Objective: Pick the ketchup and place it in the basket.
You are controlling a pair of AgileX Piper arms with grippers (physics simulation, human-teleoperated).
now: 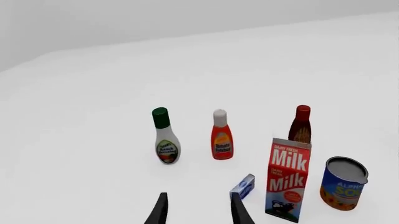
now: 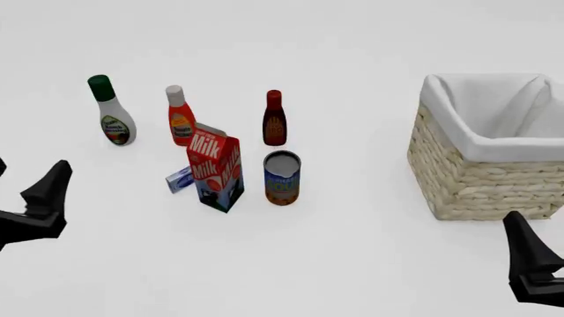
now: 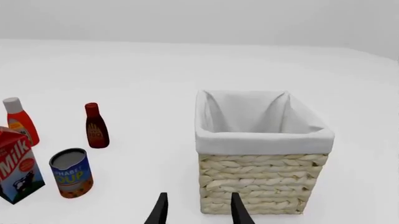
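Observation:
The ketchup [image 2: 181, 116] is a red-orange squeeze bottle with a white cap, standing upright at the back left between two other bottles. It also shows in the left wrist view [image 1: 221, 136] and at the edge of the right wrist view [image 3: 18, 122]. The basket [image 2: 476, 178], wicker with a white lining, stands at the right and nothing shows inside it; the right wrist view shows its wall [image 3: 262, 182] close ahead. My left gripper [image 1: 198, 206] is open and empty, low at the front left [image 2: 44, 198], well short of the ketchup. My right gripper [image 3: 198, 207] is open and empty, in front of the basket [image 2: 527, 254].
A milk carton [image 2: 214, 172] stands just in front of the ketchup, with a small blue box [image 2: 179, 178] at its left and a soup can [image 2: 282, 177] at its right. A maroon bottle [image 2: 274, 119] and a white green-capped bottle [image 2: 112, 112] flank the ketchup.

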